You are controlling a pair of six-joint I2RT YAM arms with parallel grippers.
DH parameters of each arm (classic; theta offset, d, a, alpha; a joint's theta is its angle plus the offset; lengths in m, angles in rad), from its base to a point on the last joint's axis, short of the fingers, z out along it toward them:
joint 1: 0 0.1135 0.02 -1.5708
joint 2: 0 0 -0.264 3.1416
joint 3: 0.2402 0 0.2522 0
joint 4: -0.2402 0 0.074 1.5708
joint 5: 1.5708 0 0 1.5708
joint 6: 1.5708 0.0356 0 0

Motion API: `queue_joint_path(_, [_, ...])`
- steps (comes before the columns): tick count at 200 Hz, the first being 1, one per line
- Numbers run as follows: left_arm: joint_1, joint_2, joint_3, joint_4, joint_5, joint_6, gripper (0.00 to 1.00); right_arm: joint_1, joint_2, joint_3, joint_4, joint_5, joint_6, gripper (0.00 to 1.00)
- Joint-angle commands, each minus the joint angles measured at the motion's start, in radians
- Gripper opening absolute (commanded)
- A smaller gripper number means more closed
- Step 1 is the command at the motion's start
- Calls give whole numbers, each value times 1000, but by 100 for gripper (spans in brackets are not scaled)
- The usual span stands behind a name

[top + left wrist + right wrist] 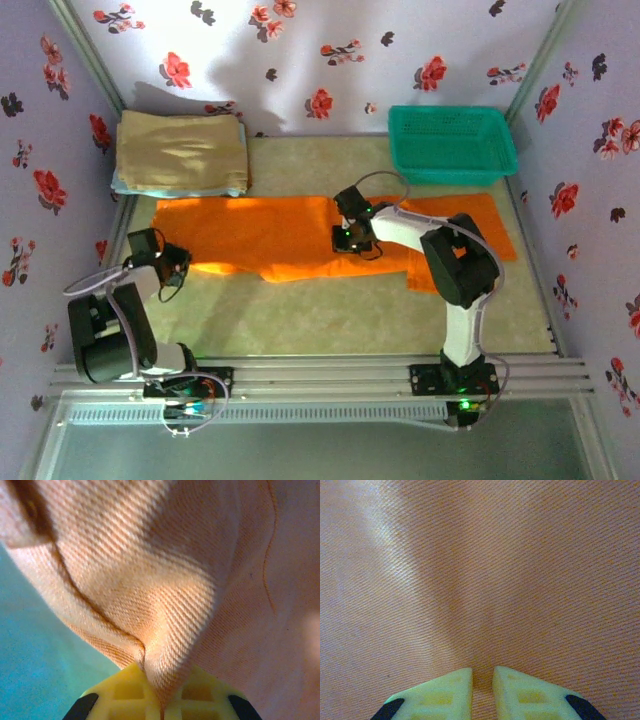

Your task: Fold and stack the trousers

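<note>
The orange trousers [260, 235] lie spread lengthwise across the middle of the table. My left gripper [175, 262] is at their near-left edge. In the left wrist view its yellow fingers [125, 695] are shut on a pinched ridge of the trousers [165, 590], and the gripper [162, 707] holds that fold between its pads. My right gripper [350, 240] presses down on the trousers' middle. In the right wrist view, the right gripper [482, 690] is part open with no fold of the trousers [480, 580] between its fingertips.
A tan folded cloth [180, 148] rests on a light blue folded cloth [130, 187] at the back left. A green mesh basket [452, 143] stands at the back right. Floral walls close in both sides and the back. Bare table [300, 320] lies in front of the trousers.
</note>
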State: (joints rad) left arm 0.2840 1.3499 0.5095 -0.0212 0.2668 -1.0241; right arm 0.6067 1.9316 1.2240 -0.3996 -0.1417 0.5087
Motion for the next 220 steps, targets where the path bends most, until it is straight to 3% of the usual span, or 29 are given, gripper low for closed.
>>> queue_joint_path(1, [80, -126, -11, -191, -30, 54, 0, 1, -24, -93, -135, 2, 7, 19])
queue_joint_path(52, [184, -402, -24, -517, -37, 119, 0, 66, -152, -311, -50, -65, 132, 17])
queue_joint_path(81, [226, -446, -79, -546, -39, 129, 0, 82, -253, -365, -63, -76, 154, 19])
queue_joint_path(103, [262, -401, -100, -515, -23, 141, 0, 77, -338, -292, -190, -6, 111, 29])
queue_joint_path(128, [264, -325, -78, -478, 20, 151, 70, 57, -437, -223, -323, 53, 85, 35])
queue_joint_path(136, [264, -318, -68, -479, 29, 152, 84, 47, -469, -210, -374, 85, 82, 37])
queue_joint_path(147, [264, -326, -54, -483, 58, 155, 95, 30, -512, -209, -457, 144, 91, 40])
queue_joint_path(157, [264, -351, -33, -505, 80, 157, 100, 17, -569, -229, -528, 194, 104, 42])
queue_joint_path(188, [262, -479, 45, -576, 112, 145, 100, -16, -742, -359, -687, 268, 176, 43])
queue_joint_path(220, [198, -517, 124, -569, 133, 111, 99, -1, -826, -481, -636, 147, 326, 43])
